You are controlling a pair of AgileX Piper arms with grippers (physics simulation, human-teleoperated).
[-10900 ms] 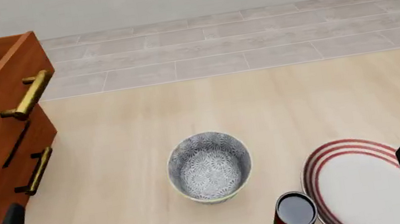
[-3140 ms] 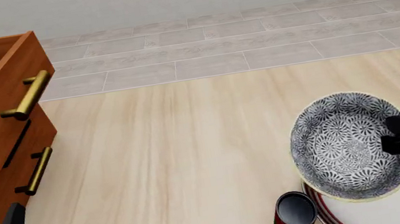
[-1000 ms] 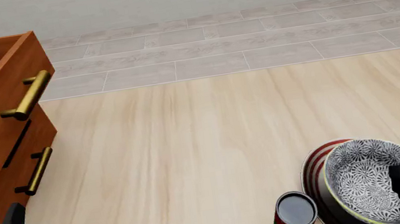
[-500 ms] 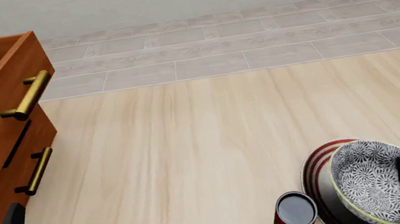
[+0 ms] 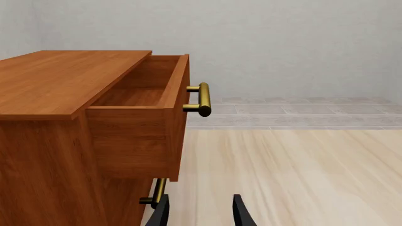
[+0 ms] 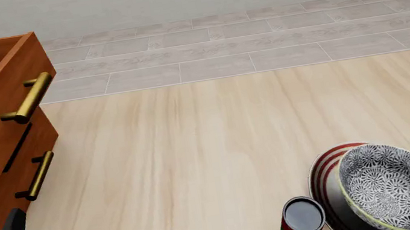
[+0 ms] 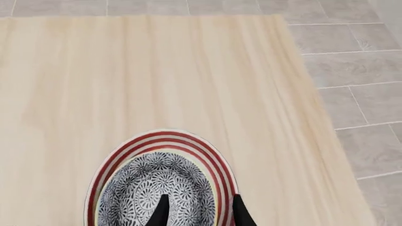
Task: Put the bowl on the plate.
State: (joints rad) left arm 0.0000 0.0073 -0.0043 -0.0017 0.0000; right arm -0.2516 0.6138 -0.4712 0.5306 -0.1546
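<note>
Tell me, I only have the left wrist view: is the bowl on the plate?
Observer: Yes. The bowl sits upright on the plate, with red rings showing around it.
Operator: Right gripper holding it?
Observer: No. The right gripper is open and looks clear of the bowl's rim.
Operator: Anything crowding the plate?
Observer: A red can stands upright close beside the plate's left edge. I cannot tell if they touch.
</note>
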